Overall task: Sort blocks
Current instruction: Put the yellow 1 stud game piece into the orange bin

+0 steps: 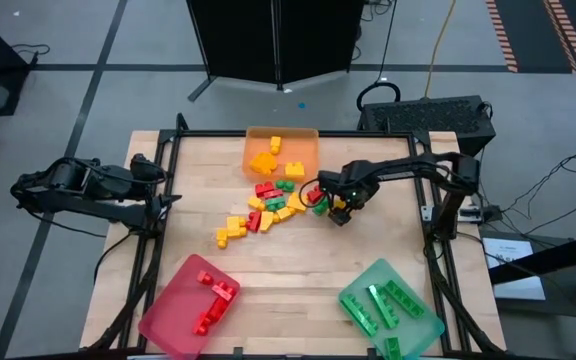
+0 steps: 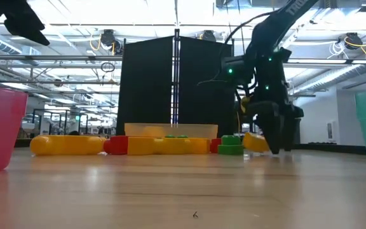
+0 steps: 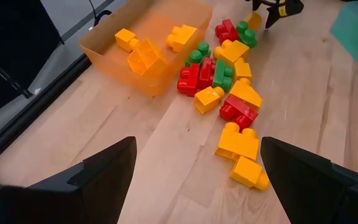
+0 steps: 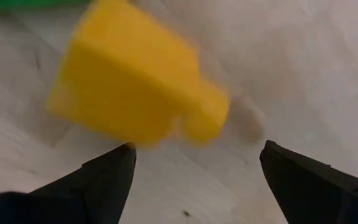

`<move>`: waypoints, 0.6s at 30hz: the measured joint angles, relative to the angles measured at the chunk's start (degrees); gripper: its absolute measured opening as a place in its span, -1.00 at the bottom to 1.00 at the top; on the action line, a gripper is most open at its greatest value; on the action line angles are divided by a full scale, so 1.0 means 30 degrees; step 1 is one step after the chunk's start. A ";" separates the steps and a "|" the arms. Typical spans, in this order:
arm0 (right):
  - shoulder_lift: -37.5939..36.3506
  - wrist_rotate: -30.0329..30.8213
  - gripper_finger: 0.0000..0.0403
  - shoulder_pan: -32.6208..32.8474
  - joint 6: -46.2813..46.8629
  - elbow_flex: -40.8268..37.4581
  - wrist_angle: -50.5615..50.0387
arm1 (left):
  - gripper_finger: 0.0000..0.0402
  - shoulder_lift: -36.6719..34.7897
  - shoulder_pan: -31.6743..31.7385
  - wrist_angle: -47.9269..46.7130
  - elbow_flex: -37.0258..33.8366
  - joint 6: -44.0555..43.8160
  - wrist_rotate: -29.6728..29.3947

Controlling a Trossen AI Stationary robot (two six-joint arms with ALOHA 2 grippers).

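Your left gripper (image 3: 191,180) hangs at the table's left edge, fingers spread wide and holding nothing, looking across the pile; it is well apart from the work and has free room.

Moving right, the red tray (image 1: 190,305) sits at the near-left corner with red blocks (image 1: 212,300) in it, the orange tray (image 1: 306,147) at the far edge with yellow pieces inside, and the unsorted blocks (image 1: 268,212) trail from the orange tray's front toward the table's middle. Bare wood lies between that trail and both near trays, so you have clear carrying lanes there.

At the pile's right end, your right gripper (image 1: 338,215) is down at the tabletop. In its wrist view a yellow block (image 4: 135,93) lies just ahead of the spread fingers, not between them, so nothing is gripped. The risk here: if you close from this stance the fingertips may meet short of the block and nudge it away, or tip it on its stud. A red and a green block (image 1: 320,200) sit right beside it, so a wide approach could catch a neighbour and drag two colours together.

Farther right, the green tray (image 1: 353,288) holds green blocks (image 1: 386,303) at the near-right corner, with its outer side close to the table edge; setting down hard there could shove it off.
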 joint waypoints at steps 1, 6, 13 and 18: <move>0.0171 -0.0093 0.66 -0.0034 0.0109 0.0012 0.0061 | 0.72 0.0000 0.0002 0.0007 0.0000 0.0000 -0.0029; 0.0317 -0.0156 0.64 -0.0057 0.0997 0.0501 0.0197 | 0.72 -0.0003 0.0000 0.0004 0.0000 0.0004 -0.0089; 0.0097 0.0041 0.65 -0.0064 -0.0479 0.2199 -0.0038 | 0.72 0.0000 -0.0003 0.0000 0.0000 0.0036 -0.0089; 0.0100 0.0488 0.65 -0.0064 -0.2208 0.2278 0.0394 | 0.72 0.0000 0.0003 -0.0007 0.0000 0.0055 -0.0074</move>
